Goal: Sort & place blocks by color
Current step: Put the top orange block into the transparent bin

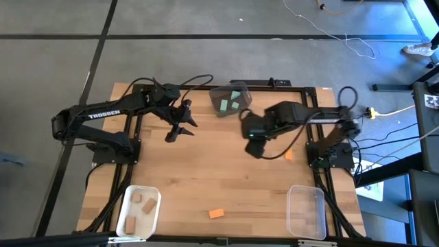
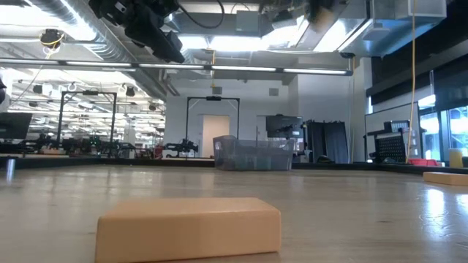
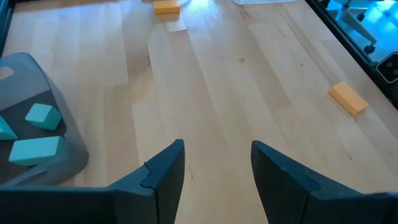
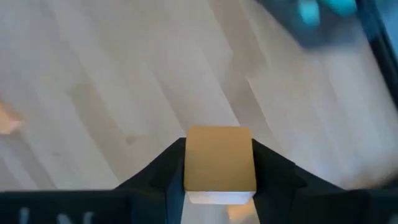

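The right gripper (image 4: 219,180) has its fingers clenched on an orange wooden block (image 4: 219,165), held above mid-worktop (image 1: 206,171). The empty clear bin sits at the near-right corner, on this arm's side of the worktop, so the carry stays on that side. The left gripper (image 3: 216,174) hovers with fingers released beside the grey bin (image 3: 37,134) of teal blocks. Orange blocks (image 1: 217,214) lie loose; lab room beyond
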You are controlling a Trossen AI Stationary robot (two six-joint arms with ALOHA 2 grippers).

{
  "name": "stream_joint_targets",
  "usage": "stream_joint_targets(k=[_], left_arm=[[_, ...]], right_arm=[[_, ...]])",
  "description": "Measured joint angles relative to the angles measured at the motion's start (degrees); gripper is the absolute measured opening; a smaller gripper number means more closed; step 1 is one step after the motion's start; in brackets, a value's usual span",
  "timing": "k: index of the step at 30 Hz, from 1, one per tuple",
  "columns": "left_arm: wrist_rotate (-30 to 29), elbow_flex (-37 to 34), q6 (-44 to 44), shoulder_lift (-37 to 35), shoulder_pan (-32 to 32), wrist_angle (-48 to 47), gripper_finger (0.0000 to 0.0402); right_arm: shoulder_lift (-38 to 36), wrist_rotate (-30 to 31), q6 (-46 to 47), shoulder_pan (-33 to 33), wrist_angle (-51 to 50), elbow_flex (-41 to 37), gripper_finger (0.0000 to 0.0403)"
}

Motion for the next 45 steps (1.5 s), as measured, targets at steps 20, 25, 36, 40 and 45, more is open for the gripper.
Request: stream_joint_targets(k=[20,25,36,40,45], left_arm=[[-2.8,0.0,-0.2,0.0,0.0,-0.2,0.0174],[-3.0,0.0,-1.3,0.0,0.1,-0.1,0.0174],[-4.6,0.0,-1.7,0.0,0.1,0.3,0.0174],[-4.6,0.0,-2.6,0.0,0.1,0.4,0.0174],[-4.6,0.0,-3.3,0.0,0.1,0.3,0.0174]], right_arm=[[-26.8,-28.2,38.3,14.3,13.4,-46.5,0.0139],[-26.8,-34.2,43.9,20.5,22.8,-51.1,0.0139],[-26.6,-38.6,58.5,29.8,35.4,-61.9,0.0139],[-26.6,-38.4,59.4,30.2,38.0,-65.2,0.0139],[-26.6,-38.5,58.8,30.2,40.3,-68.9,0.0139]])
